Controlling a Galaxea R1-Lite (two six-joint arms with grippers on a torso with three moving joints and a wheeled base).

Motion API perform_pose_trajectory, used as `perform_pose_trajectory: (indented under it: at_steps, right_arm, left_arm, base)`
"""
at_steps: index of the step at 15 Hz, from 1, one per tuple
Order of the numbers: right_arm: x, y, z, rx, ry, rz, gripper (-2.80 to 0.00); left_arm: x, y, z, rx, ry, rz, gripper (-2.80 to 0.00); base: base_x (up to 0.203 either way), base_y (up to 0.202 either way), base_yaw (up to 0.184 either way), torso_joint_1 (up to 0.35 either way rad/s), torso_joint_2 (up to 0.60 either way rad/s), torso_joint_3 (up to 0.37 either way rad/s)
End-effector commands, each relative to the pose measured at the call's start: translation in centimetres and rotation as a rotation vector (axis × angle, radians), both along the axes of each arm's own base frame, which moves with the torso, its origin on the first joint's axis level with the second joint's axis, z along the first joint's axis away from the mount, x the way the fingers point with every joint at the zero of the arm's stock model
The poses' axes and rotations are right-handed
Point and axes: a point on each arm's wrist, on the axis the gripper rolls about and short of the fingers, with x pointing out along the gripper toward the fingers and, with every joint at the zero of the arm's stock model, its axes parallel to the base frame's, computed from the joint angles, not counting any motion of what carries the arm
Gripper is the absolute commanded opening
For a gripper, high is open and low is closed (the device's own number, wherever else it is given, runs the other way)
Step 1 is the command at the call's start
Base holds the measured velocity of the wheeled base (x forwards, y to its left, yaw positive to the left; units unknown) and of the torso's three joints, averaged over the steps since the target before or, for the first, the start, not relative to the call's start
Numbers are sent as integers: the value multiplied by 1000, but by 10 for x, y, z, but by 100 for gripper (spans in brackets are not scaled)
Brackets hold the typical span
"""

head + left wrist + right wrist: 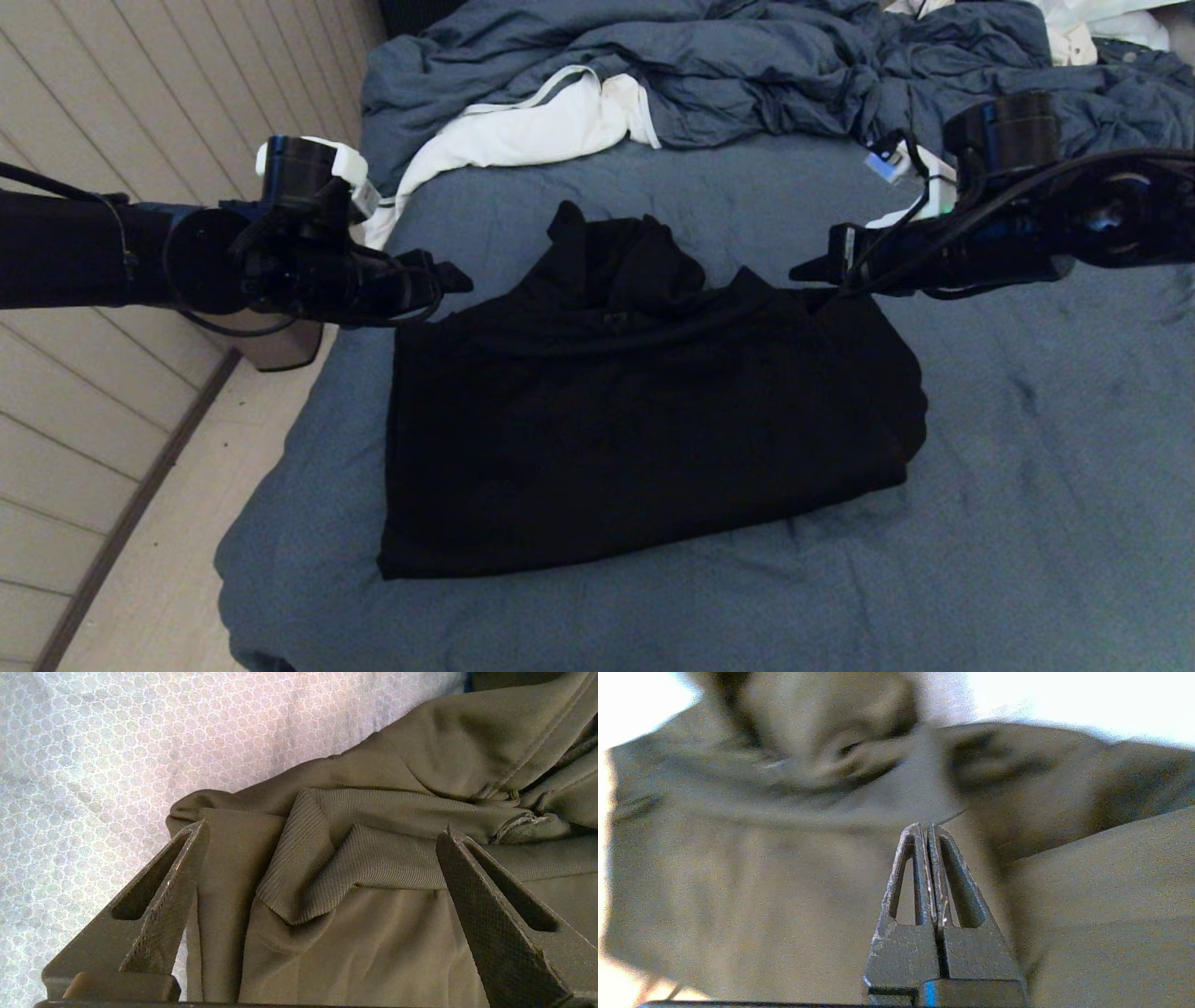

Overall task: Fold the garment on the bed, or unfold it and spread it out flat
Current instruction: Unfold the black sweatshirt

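Note:
The garment (644, 420), a black hoodie, lies folded into a rough rectangle on the slate-blue bed (1027, 485), with its hood bunched at the far edge. My left gripper (453, 278) hovers at the garment's far left corner, open. In the left wrist view the left gripper (323, 828) has its fingers (159, 905) spread wide on either side of a ribbed band (327, 868) lying on the folded cloth. My right gripper (808, 273) is at the garment's far right corner, shut. In the right wrist view the right gripper (927, 828) has its jaws pressed together above the garment (761, 882), and no cloth shows between them.
A crumpled blue-grey duvet (728, 65) and a white cloth (523, 131) lie at the head of the bed. The bed's left edge drops to pale floor (140, 560) beside a panelled wall. A small bin-like object (280, 345) stands on the floor under my left arm.

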Motion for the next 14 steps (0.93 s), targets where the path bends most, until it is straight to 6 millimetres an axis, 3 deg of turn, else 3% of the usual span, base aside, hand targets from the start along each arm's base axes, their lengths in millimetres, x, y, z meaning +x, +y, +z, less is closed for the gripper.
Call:
perform_pose_trajectory:
  at_steps: [1,4,5,11,14]
  right_arm:
    - [-18,-1,16,61,2,113,-280]
    - [-23,-11,29,103,58,121,-280]
    - [-19,-17,25,82,72,54,0]
    - [-16,-20,25,58,64,12,0]
    - [-4,-19,10,49,99,12,0]
  left_arm:
    - [0,-1,0,-2,1,-1,0]
    - [-1,-1,0,-2,1,-2,0]
    - [-1,-1,0,-3,1,-2,0]
    - [0,-1,-2,-1,6,-2,0]
    - [7,-4,-12,5,23,-3,0]
  base:
    - [0,0,0,0,0,0]
    - [0,0,0,0,0,0]
    - [0,0,0,0,0,0]
    - [0,0,0,0,0,0]
    - [0,0,0,0,0,0]
